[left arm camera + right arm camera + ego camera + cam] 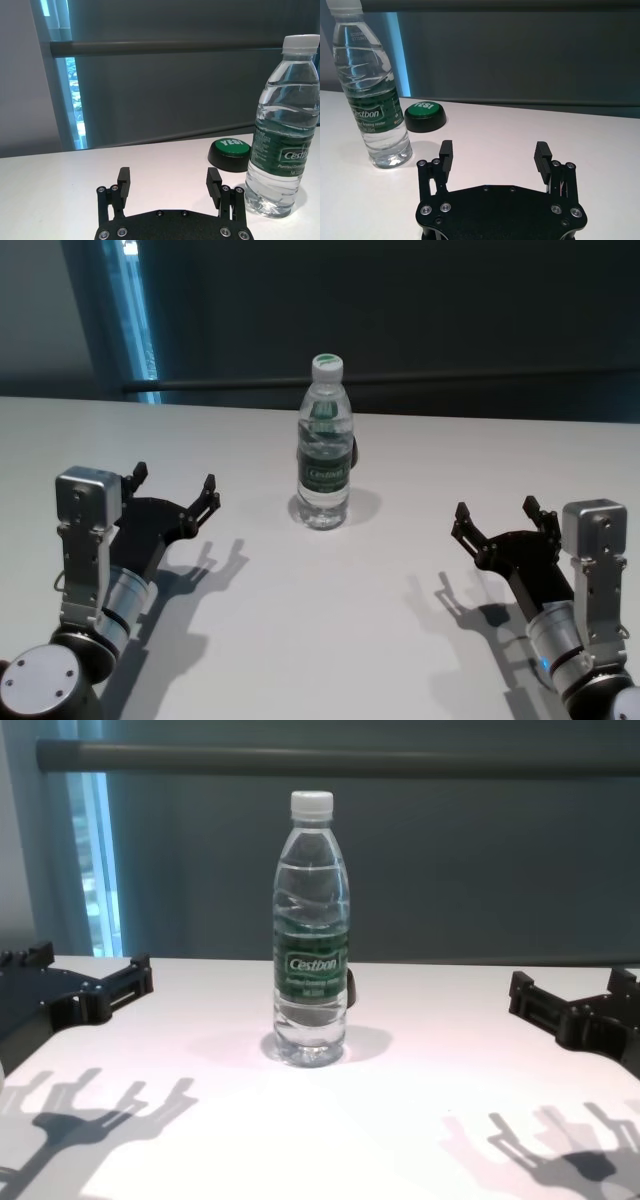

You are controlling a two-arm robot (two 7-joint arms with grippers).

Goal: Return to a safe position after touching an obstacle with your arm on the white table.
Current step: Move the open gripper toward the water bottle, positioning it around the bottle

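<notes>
The obstacle, a clear water bottle with a white cap and green label, stands upright mid-table on the white table. My left gripper hovers low over the table to the bottle's left, apart from it, fingers open and empty. My right gripper mirrors it on the right, also open and empty. The left wrist view has the bottle off to the right of the open left gripper. In the right wrist view the bottle stands off to one side of the right gripper. The chest view shows the bottle between both grippers.
A small dark round button with a green top sits on the table just behind the bottle, seen also as the button in the right wrist view. A dark wall with a horizontal rail lies beyond the table's far edge.
</notes>
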